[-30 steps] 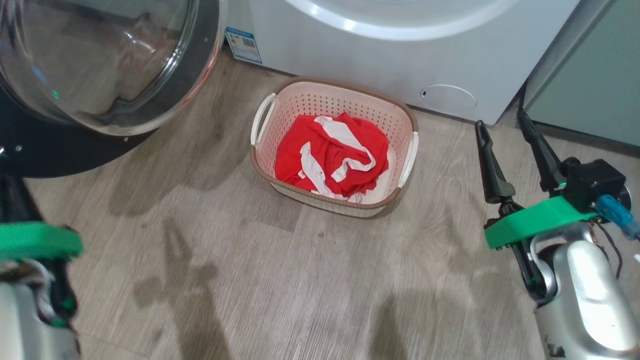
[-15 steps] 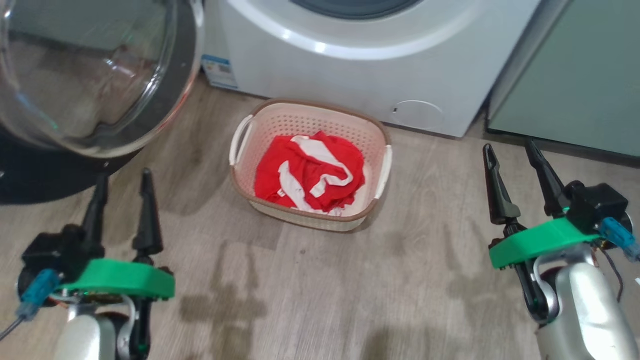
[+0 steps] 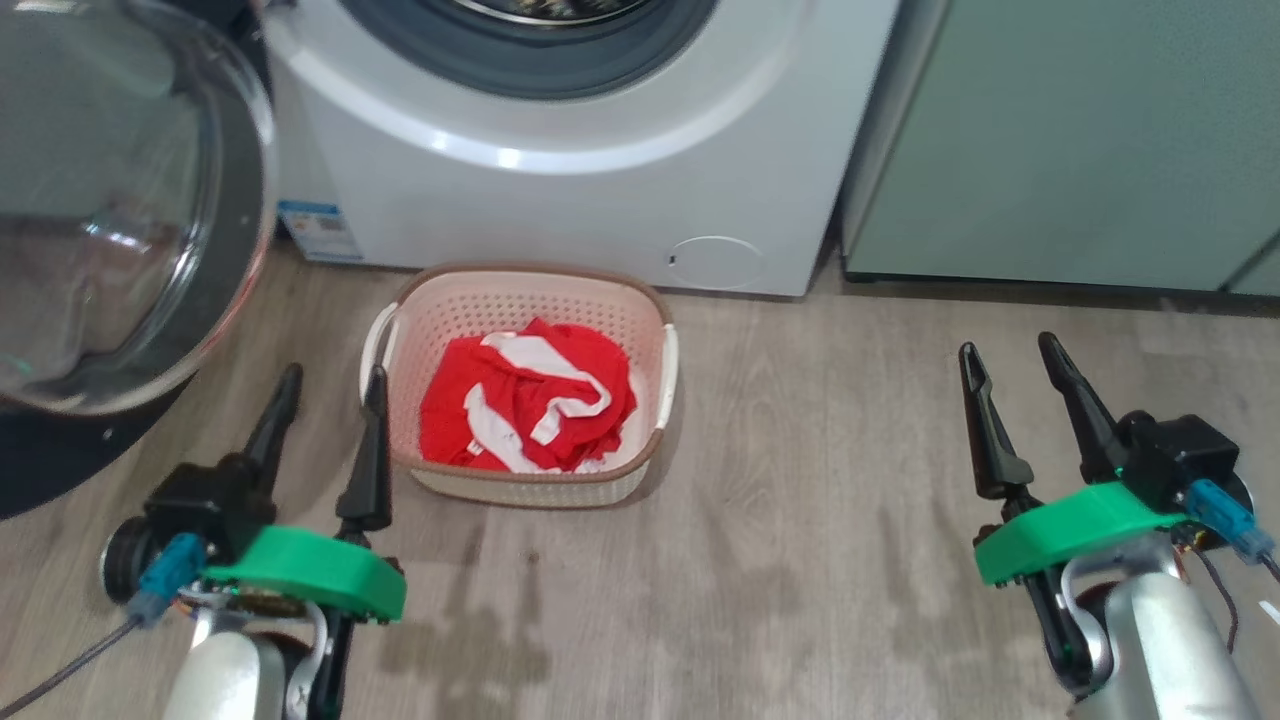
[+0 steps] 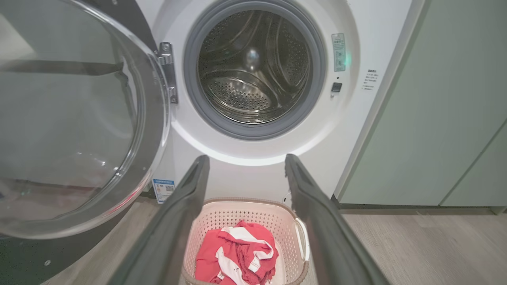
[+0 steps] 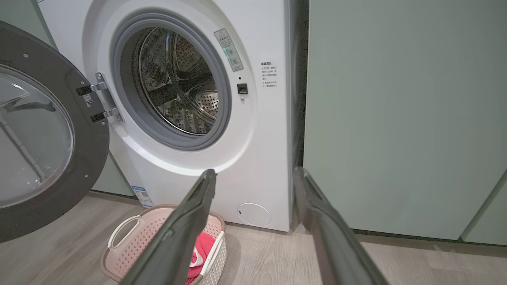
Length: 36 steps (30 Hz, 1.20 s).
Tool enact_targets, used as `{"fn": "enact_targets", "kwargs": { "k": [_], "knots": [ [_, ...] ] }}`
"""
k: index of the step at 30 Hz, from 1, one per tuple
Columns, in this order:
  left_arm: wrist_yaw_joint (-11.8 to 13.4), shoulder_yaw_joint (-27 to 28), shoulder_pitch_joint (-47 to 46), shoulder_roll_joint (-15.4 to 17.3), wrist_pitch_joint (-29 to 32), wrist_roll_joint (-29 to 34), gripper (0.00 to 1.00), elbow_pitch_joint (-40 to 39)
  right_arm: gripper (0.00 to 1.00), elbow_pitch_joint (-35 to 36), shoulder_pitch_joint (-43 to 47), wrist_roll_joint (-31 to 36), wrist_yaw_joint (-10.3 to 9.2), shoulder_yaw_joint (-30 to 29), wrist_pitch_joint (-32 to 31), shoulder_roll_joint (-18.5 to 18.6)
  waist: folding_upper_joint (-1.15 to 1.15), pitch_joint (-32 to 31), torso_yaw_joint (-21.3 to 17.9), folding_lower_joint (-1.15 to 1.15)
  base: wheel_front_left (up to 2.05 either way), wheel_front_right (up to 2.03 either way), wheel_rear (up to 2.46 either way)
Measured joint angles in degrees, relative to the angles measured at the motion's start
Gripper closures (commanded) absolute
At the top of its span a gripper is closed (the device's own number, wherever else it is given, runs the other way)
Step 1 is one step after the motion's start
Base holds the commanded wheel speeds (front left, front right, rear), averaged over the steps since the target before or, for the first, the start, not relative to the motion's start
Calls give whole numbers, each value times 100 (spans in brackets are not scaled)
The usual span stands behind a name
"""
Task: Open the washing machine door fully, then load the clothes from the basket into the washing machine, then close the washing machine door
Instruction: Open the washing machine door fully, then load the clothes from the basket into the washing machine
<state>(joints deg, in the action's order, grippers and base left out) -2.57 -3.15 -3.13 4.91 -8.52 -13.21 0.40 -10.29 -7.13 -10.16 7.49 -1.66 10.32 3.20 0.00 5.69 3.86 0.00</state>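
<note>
- Left gripper (image 3: 335, 372): fingers spread wide with nothing between them. It hangs above the floor (image 3: 800, 500), close to the left end of the basket (image 3: 520, 305).
- Right gripper (image 3: 1006, 345): fingers also spread and holding nothing. It hangs over the floor well to the right of the basket, in front of the cabinet (image 3: 1050, 140).
- In the left wrist view the basket lies ahead, framed between the two fingers.
- Basket: stands on the floor just before the washer (image 3: 600, 200), below its round opening. Whether the two touch, I cannot tell.
- Clothes (image 3: 525, 410): a crumpled red and white heap lying in the basket's bottom.
- Door (image 3: 250, 190): swung out to the washer's left on its hinge (image 4: 168, 71), its glass bowl bulging toward the robot.
- Drum (image 4: 253, 67): its mouth stands uncovered inside a grey seal, and the perforated metal shows.
- A round flap (image 3: 715, 262) sits low on the washer's front at the right, and a blue label (image 3: 318, 228) low at the left.
- The pale green cabinet adjoins the washer's right side.
</note>
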Motion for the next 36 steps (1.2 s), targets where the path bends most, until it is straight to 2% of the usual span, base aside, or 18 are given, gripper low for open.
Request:
{"fn": "enact_targets", "kwargs": {
  "k": [10, 21, 36],
  "knots": [
    [86, -147, 109, 38, 7, 169, 0, 68, 0, 137, 200, -52, 0, -7, -8, -9, 0, -224, -360, 0, 0, 0, 0],
    [224, -189, 125, 82, 97, 213, 0, 92, 0, 124, 197, -103, 0, -8, -7, -16, 0, -269, -341, 0, 0, 0, 0],
    [280, -232, 124, 116, 146, 210, 0, 57, 0, 79, 195, -153, 0, -7, 2, -20, 0, -238, -340, 0, 3, -3, 0]
  ]
}}
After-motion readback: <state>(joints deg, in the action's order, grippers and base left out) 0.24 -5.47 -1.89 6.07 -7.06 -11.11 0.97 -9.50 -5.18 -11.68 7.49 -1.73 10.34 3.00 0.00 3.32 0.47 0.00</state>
